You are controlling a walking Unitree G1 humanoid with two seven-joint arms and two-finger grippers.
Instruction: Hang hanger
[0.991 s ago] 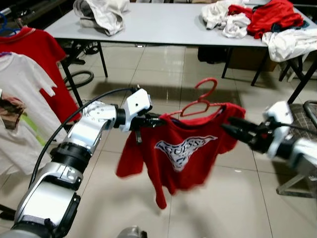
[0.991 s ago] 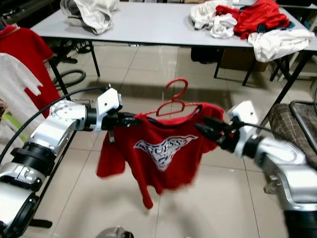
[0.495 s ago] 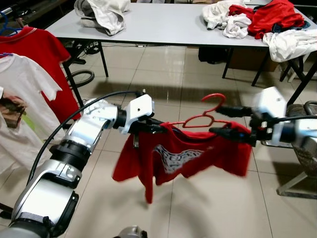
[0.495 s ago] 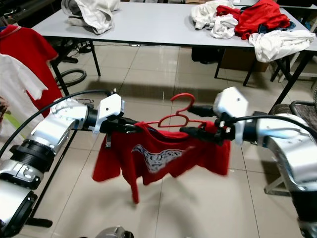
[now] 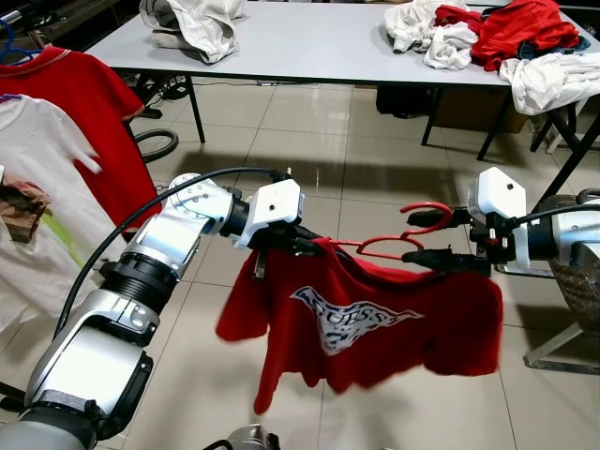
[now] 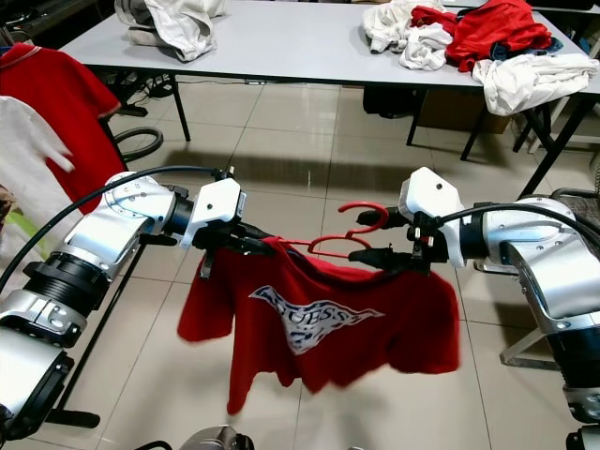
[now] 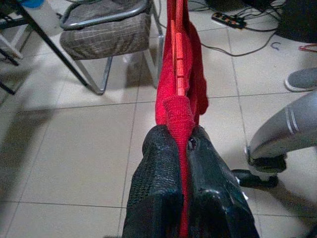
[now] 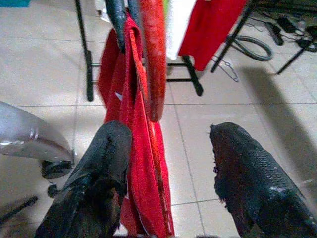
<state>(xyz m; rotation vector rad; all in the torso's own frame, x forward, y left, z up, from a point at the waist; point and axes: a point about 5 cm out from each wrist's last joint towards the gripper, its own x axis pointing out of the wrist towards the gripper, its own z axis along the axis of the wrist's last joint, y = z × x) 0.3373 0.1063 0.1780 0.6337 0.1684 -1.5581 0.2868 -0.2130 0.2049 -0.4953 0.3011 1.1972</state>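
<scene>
Hanger carried in mid-air, not yet hung.

The left gripper (image 7: 181, 144) was clenched on the red shirt's (image 5: 375, 323) shoulder over the red hanger (image 5: 389, 246); the right gripper (image 8: 168, 158) held its fingers spread around the other end. The clothes rack (image 8: 86, 64) stood well apart, so hanging remained.

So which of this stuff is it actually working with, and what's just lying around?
In use: red plastic hanger, red printed T-shirt, left end effector, right end effector.

Lying about: grey table, white clothes heap, red garment pile, checked chair.
</scene>
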